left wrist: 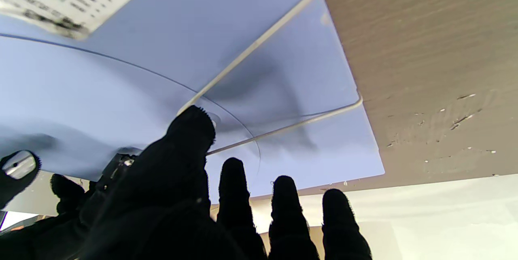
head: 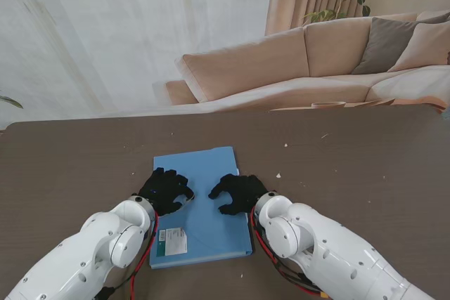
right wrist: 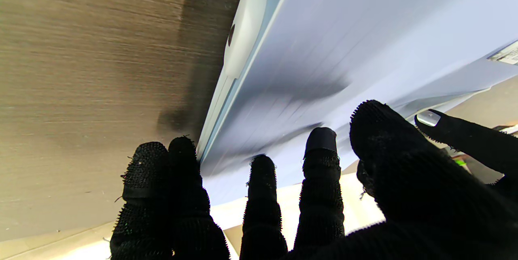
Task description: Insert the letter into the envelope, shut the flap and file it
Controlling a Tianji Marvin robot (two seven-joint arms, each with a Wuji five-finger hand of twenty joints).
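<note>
The envelope [head: 204, 194] is light blue with a white and teal label [head: 172, 242]; the surface [head: 365, 166] is dark brown woodgrain; each robot hand [head: 167, 189] [head: 239, 191] is gloved in black.

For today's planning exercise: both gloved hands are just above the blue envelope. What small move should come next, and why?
Probably bring the elastic cord over the flap and let it go: the left hand holds the cord stretched and the right hand is half curled, both just above the flat blue plastic envelope, and its clear curved flap edge lies flat.
</note>
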